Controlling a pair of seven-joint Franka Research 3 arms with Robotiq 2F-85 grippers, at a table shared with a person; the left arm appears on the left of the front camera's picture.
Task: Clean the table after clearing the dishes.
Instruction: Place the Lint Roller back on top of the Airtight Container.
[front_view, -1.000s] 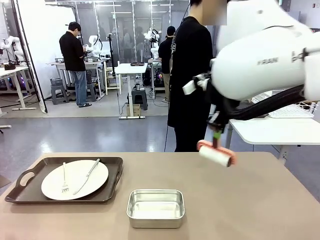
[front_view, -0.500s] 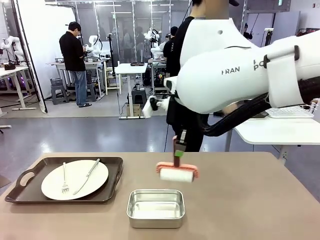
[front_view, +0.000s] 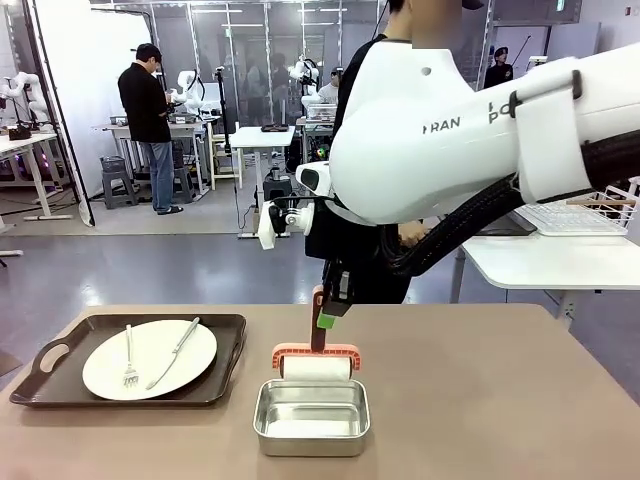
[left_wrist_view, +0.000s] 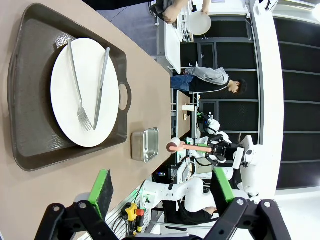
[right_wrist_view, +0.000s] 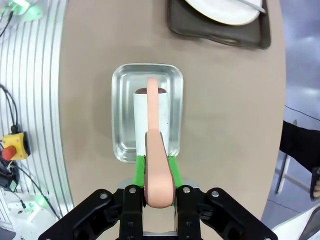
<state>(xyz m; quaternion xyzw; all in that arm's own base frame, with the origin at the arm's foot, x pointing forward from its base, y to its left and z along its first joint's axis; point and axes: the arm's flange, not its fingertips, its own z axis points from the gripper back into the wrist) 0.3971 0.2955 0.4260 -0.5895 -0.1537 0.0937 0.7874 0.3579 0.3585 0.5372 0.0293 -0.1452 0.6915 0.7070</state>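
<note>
Right tool (right_wrist_view: 155, 167): clenched on the pink handle of the lint roller (front_view: 316, 366), with a green pad on either side of it.
Left tool (left_wrist_view: 162, 186): released, jaws spread wide, nothing between them.
Change: within the last second the right arm carried the roller from right of the counter's middle to the middle. The roll then hung over the steel pan (front_view: 311, 420).
Meaning: the travel ran above the surface, so it was judged a transfer toward the pan, not a cleaning pass.
Dishes: one plate (front_view: 105, 372) with fork (front_view: 129, 362) and knife (front_view: 176, 350) remained on the dark tray (front_view: 232, 335) at the counter's far left corner. Clearing was judged incomplete.
Hard to make out: whether the roll touched the pan or hung just above it.
Hidden: the right arm's gripper covered a small part of the counter's far edge.
Unclear: a white disc (left_wrist_view: 199, 22) near a person's hands, beyond the counter, was too small to identify.
</note>
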